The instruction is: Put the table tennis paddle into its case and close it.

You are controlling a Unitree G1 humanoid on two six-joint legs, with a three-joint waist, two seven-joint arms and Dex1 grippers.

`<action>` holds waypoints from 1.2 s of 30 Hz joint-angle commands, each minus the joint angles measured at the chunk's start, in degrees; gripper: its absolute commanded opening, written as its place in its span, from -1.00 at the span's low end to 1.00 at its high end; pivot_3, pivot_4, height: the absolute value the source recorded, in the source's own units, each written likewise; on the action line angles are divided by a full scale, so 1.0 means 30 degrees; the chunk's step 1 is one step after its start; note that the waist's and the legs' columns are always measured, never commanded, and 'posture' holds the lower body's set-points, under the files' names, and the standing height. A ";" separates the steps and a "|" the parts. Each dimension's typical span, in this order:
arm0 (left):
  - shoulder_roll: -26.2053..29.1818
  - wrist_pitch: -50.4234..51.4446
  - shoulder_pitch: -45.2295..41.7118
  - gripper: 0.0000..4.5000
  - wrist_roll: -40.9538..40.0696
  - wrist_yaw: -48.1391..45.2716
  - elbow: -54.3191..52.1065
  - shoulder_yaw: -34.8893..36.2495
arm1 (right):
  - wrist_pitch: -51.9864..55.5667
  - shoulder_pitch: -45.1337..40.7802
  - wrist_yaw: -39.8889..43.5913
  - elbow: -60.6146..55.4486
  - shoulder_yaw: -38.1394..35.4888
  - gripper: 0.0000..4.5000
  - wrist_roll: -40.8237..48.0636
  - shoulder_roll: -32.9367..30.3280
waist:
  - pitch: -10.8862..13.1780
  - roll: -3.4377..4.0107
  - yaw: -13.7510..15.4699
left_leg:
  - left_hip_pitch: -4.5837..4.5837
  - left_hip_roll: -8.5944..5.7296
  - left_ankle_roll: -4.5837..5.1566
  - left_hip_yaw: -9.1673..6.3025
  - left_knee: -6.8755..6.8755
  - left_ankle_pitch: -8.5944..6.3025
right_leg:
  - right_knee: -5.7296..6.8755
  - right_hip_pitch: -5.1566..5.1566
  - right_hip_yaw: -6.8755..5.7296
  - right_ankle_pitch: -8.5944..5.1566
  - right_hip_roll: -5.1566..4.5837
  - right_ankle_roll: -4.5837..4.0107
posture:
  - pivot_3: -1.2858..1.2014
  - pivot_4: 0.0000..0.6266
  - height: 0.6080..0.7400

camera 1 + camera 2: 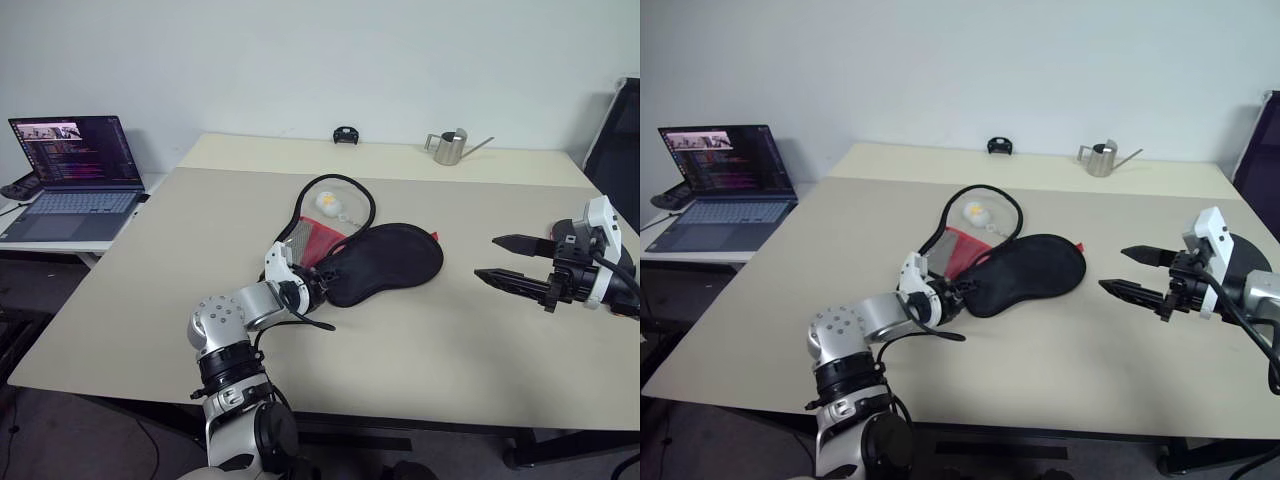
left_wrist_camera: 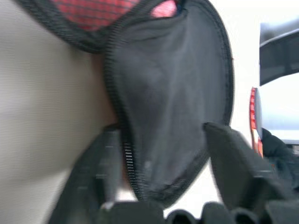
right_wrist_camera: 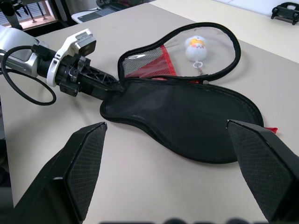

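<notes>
Black fabric of the case (image 1: 385, 262) lies near the middle of the beige desk (image 1: 150, 290), its top flap folded open so I can see the red mesh pocket (image 1: 318, 240) and the white-and-yellow ball charm (image 1: 327, 202) inside the zip loop. I cannot make out the paddle itself; only a small red tip (image 3: 272, 130) pokes from under the case's far edge, and I cannot tell what it belongs to. My left gripper (image 1: 322, 290) sits at the narrow handle end of the case, its fingers (image 2: 233, 163) parted on either side of the zipped edge, not pinching it. My right gripper (image 1: 512, 262) hangs above the desk well to the right of the case, jaws spread wide and holding nothing. Off to the left a laptop (image 1: 72, 172) stands open on a side table. At the desk's far edge I see a small metal watering can (image 1: 452, 147) and a little black object (image 1: 346, 134).
</notes>
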 commanded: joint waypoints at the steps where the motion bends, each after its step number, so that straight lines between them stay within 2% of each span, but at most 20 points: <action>1: -0.2625 0.0465 -0.0388 0.91 -0.1195 -0.0387 -0.0396 -0.1116 | -0.0053 -0.0134 -0.0139 -0.0785 -0.0605 1.00 0.0430 -0.0195 | 0.0000 -0.0001 0.0000 | 0.0000 -0.0001 0.0000 0.0000 0.0000 0.0000 | 0.0000 0.0000 0.0000 0.0000 0.0000 0.0000 | 0.03 -0.52 1.00; 2: -0.2197 0.0696 -0.0193 0.97 -0.1333 -0.0914 -0.0656 -0.1835 | -0.0041 -0.0101 -0.0152 -0.0786 -0.0637 1.00 0.0447 -0.0207 | 0.0000 0.0000 -0.0002 | -0.0002 -0.0003 0.0000 -0.0001 0.0000 0.0000 | -0.0001 0.0000 -0.0001 0.0000 0.0000 0.0000 | 0.03 -0.52 1.00; 5: -0.0190 0.1089 0.0731 0.97 -0.1533 -0.3087 -0.1782 -0.4624 | 0.0006 -0.0065 -0.0260 -0.0797 -0.0701 1.00 0.0540 -0.0234 | -0.0001 0.0001 -0.0009 | -0.0004 -0.0008 -0.0001 -0.0001 0.0000 0.0001 | -0.0002 0.0002 0.0000 0.0000 -0.0001 0.0000 | 0.03 -0.52 1.00; 6: 0.0914 0.0890 0.1210 0.97 -0.1374 -0.4167 -0.2395 -0.5963 | 0.0096 -0.0095 -0.0377 -0.0825 -0.0723 1.00 0.0635 -0.0216 | -0.0004 0.0006 -0.0016 | -0.0004 -0.0009 -0.0002 0.0000 -0.0003 0.0001 | -0.0007 0.0002 0.0001 0.0000 -0.0001 0.0000 | 0.03 -0.52 1.00; 9: 0.5752 -0.2760 0.3100 0.97 0.0911 -0.8778 -0.5008 -1.1809 | 0.0431 -0.0093 -0.0841 -0.1085 -0.0919 1.00 0.0981 -0.0054 | -0.0005 0.0026 -0.0256 | 0.0012 0.0004 -0.0034 0.0007 -0.0033 0.0017 | -0.0006 -0.0013 0.0022 -0.0003 0.0011 -0.0005 | 0.03 -0.52 1.00; 10: 0.6538 -0.3537 0.3518 0.97 0.1060 -0.9690 -0.5444 -1.2422 | 0.0749 -0.0103 -0.1169 -0.1217 -0.1040 1.00 0.1228 0.0076 | -0.0006 0.0052 -0.0390 | 0.0025 0.0017 -0.0052 0.0016 -0.0054 0.0026 | 0.0001 -0.0012 0.0039 -0.0007 0.0027 -0.0015 | 0.03 -0.52 1.00; 16: 0.8732 -0.5315 0.4236 0.97 0.0414 -1.3232 -0.6690 -1.2660 | 0.1989 0.0578 -0.2146 -0.2201 -0.1112 1.00 0.2029 0.0328 | 0.0000 0.0079 -0.0271 | 0.0027 0.0027 -0.0067 -0.0033 -0.0032 0.0041 | 0.0007 0.0021 0.0002 -0.0008 0.0024 -0.0043 | 0.03 -0.52 1.00; 22: 1.2627 -1.0122 0.3911 0.97 0.1145 -1.9186 -0.7173 -1.2363 | 0.3590 0.0438 -0.3828 -0.2797 -0.0880 1.00 0.2999 0.1026 | 0.0009 0.0094 -0.0302 | 0.0016 0.0026 -0.0023 -0.0043 -0.0040 0.0018 | 0.0009 0.0006 -0.0006 -0.0013 0.0025 -0.0052 | 0.03 -0.52 1.00; 25: 1.4632 -1.2779 0.3240 0.97 0.2086 -2.1622 -0.5810 -1.1725 | 0.4300 0.0386 -0.4451 -0.3131 -0.0788 1.00 0.3746 0.1332 | 0.0011 0.0092 -0.0308 | 0.0008 0.0028 0.0005 -0.0051 -0.0043 0.0003 | -0.0003 0.0005 -0.0020 -0.0018 0.0024 -0.0060 | 0.03 -0.52 1.00; 29: 1.6385 -1.6174 0.2325 0.97 0.4092 -2.3307 -0.3123 -1.1489 | 0.5025 0.0345 -0.5603 -0.3507 -0.0166 1.00 0.4142 0.2117 | 0.0012 0.0097 -0.0319 | 0.0014 0.0029 0.0040 -0.0059 -0.0046 -0.0013 | 0.0004 0.0007 -0.0032 -0.0022 0.0028 -0.0067 | 0.03 -0.52 1.00; 36: 1.7721 -1.8706 0.1962 0.97 0.5517 -2.5255 -0.0946 -1.1291 | 0.5751 -0.0921 -0.8515 -0.3016 0.1674 1.00 0.3688 0.4297 | 0.0026 0.0092 -0.0467 | -0.0006 0.0030 0.0087 -0.0059 -0.0045 -0.0040 | -0.0007 -0.0007 -0.0035 -0.0023 0.0028 -0.0064 | 0.03 -0.52 1.00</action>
